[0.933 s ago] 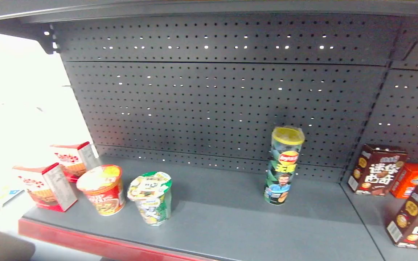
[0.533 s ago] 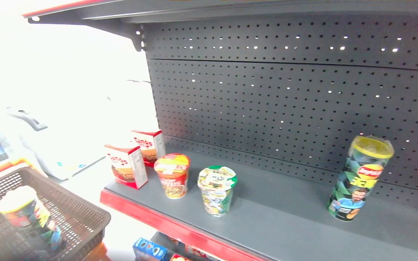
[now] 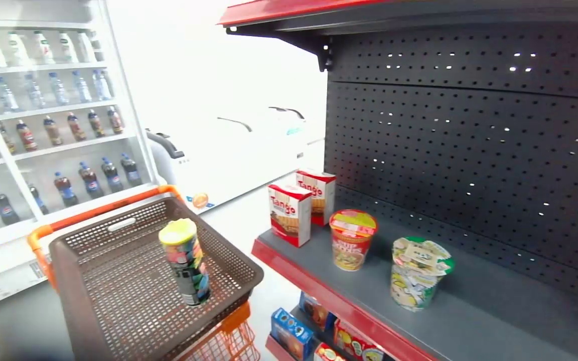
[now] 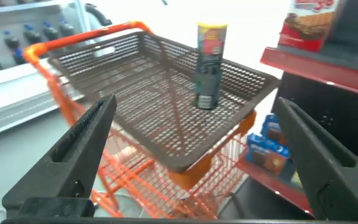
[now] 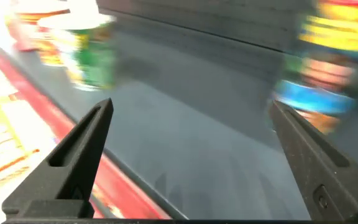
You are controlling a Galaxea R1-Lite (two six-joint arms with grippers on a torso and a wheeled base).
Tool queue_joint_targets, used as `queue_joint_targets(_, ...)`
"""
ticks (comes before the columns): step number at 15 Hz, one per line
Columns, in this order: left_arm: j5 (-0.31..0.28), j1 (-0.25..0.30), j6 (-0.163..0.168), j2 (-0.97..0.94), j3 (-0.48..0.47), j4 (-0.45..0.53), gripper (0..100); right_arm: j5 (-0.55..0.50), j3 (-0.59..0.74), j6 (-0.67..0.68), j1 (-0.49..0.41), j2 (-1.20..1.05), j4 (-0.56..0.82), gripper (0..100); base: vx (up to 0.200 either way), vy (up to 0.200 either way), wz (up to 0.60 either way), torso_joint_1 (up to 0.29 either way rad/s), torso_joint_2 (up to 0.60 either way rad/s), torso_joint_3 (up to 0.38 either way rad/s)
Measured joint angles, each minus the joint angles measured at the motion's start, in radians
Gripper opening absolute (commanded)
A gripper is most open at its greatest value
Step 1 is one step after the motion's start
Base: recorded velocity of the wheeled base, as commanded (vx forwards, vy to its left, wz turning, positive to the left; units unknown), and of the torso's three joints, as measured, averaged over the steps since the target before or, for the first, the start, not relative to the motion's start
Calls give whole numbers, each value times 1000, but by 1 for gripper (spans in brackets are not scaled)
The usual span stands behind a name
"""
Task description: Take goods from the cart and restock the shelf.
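A tall chip can [image 3: 184, 261] with a yellow lid stands upright in the brown basket [image 3: 118, 301] of the orange cart. My left gripper [image 4: 194, 106] hangs open above the basket's near side, short of the can [image 4: 208, 65], with nothing between its fingers. On the grey shelf board [image 3: 469, 321] stand two red-and-white boxes [image 3: 290, 214], a red noodle cup [image 3: 351, 239] and a green noodle cup [image 3: 419, 273]. My right gripper [image 5: 191, 107] is open over the shelf board [image 5: 185, 155], between the green cup [image 5: 92, 53] and a second chip can [image 5: 328, 68].
A glass-door cooler [image 3: 43, 125] full of bottles stands at the left, a white chest freezer [image 3: 229, 150] behind the cart. The shelf's red front edge [image 3: 329, 301] sits close to the basket. Snack packs [image 3: 294, 331] fill the lower shelf. A perforated back panel [image 3: 469, 150] closes the shelf.
The head camera has swung left, so the whole picture shifted: the cart, its can and the cooler came into view, and the shelf's chip can slid to the right edge.
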Motion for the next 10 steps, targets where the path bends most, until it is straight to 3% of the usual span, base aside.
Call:
queue_joint_targets(8, -3, 1, 13, 0, -2, -1, 100, 0, 0, 2, 1, 0, 0, 100, 0, 0, 0, 0, 0, 0)
queue_joint_targets(10, -2, 1, 21, 18, -71, 13, 100, 0, 0, 1, 0, 0, 0, 100, 0, 0, 0, 0, 0, 0)
